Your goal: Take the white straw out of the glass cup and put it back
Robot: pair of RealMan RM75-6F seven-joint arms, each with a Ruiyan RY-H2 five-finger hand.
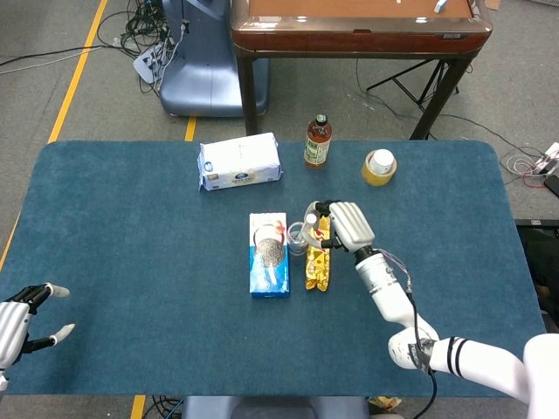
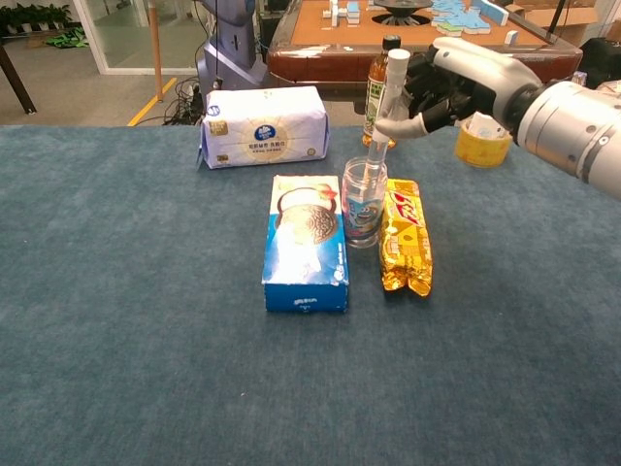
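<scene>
Straw work is at the put-back step, judging by how things lie: far over at the table's near left corner the left hand [image 1: 22, 319] idles with fingers spread, holding nothing; at mid-table the glass cup [image 2: 364, 202] stands between the cookie box [image 2: 307, 242] and the yellow packet [image 2: 405, 235]; the white straw [image 2: 385, 109] has its lower end in the cup, pinched near its top by the right hand [image 2: 456, 83], which should lower it straight, then let go without nudging the cup

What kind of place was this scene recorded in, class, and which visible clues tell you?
Probably a robotics lab or test room, not a home: a blue felt-covered table set with packaged snacks, loose cables on grey floor with yellow tape lines, and a wooden game table behind.
</scene>
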